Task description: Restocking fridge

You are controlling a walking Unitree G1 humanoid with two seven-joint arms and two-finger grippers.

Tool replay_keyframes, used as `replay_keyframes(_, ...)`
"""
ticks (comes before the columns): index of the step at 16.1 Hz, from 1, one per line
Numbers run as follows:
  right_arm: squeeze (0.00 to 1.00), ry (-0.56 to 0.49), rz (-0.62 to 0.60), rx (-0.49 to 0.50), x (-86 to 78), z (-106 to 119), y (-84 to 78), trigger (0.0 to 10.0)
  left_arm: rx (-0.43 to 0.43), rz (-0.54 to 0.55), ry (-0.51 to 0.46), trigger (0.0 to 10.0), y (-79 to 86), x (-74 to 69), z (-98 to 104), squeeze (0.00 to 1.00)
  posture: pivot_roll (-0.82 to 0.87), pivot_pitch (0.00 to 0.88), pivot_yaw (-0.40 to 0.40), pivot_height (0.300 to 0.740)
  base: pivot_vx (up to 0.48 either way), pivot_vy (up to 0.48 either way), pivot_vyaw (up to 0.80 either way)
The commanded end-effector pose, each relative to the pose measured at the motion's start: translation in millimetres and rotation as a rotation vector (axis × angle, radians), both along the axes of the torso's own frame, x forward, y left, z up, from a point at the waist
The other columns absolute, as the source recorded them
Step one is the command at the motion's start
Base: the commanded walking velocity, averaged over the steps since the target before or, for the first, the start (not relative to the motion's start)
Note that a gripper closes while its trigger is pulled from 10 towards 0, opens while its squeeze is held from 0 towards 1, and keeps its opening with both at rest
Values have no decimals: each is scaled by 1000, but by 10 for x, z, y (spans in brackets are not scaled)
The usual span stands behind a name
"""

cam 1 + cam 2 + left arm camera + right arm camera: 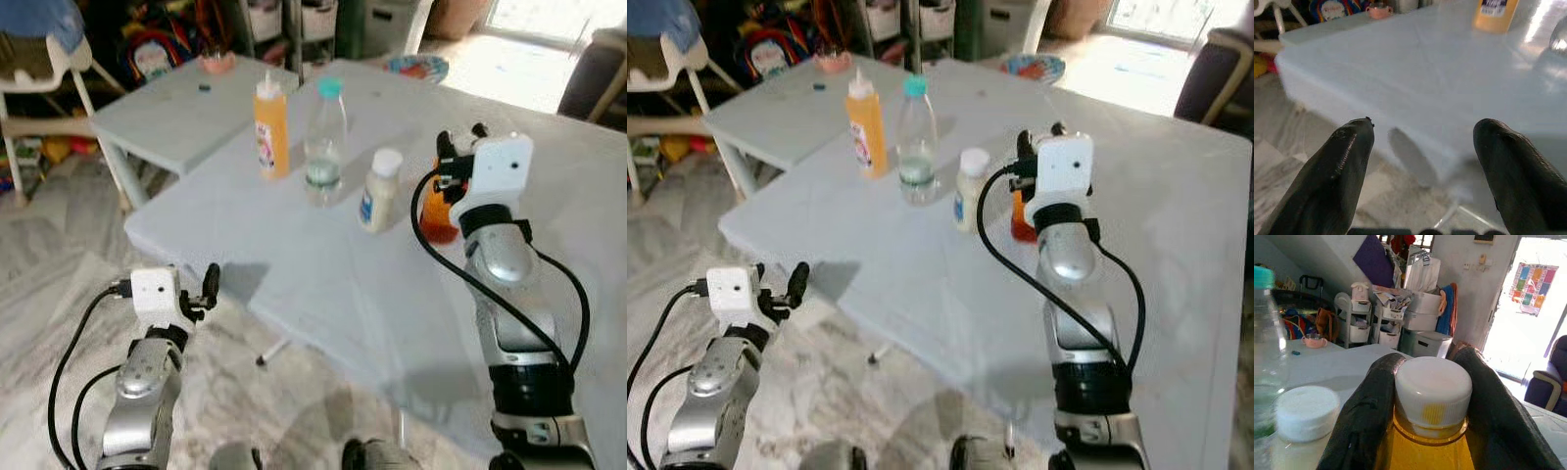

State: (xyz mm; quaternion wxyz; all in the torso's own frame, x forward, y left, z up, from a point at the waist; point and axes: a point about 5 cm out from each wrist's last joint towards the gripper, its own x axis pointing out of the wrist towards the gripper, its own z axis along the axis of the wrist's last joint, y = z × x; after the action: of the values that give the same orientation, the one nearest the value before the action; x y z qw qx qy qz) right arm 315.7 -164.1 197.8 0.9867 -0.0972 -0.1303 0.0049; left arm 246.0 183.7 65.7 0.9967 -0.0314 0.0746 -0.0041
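The right gripper [1432, 396] stood over the table [323, 294] with its two black fingers [1364, 416] set either side of the neck of an orange juice bottle [1427, 440], just under its white cap [1433, 389]. In the wrist view the left finger pressed the cap's edge and the other lay close against the far side, so the fingers looked closed on the bottle, though whether they bore its weight could not be told. From the head views the bottle [1021, 223] appeared to be upright, mostly hidden behind the wrist, and whether its base was clear of the table could not be told either.

Just beside the fingers, on their left, stood a small white-capped bottle of pale liquid [379, 191], and beyond it a clear water bottle with a teal cap [325, 142] and a yellow squeeze bottle [271, 127]. To do this step well, the grip probably wanted to sit firm below the cap's flare so the bottle could not slip, and the lift should go straight up before any swing, since a sideways pull would likely knock the small bottle over.

The left gripper [1420, 161] hung low off the table's edge, above the floor, its fingers spread wide and holding nothing.
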Motion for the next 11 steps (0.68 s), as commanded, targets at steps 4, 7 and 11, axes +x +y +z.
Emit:
replay_keyframes(4, 0, 80, 25, 12, -31, -178, 43, 10000, 9, 5, 9, 10000, 17, -13, -3, 0, 47, 1, 24, 740, -287, 0, 0)
replay_keyframes(7, 0, 60, 38, 23, -30, -133, 58, 10000, 10, 2, 10, 10000, 1, -8, -7, 0, 46, 0, 21, 740, -291, 0, 0)
replay_keyframes(11, 0, 22, 102, 30, -34, -37, 164, 10000, 9, 6, 14, 10000, -6, -15, -23, 0, 46, 0, 14, 740, -292, 0, 0)
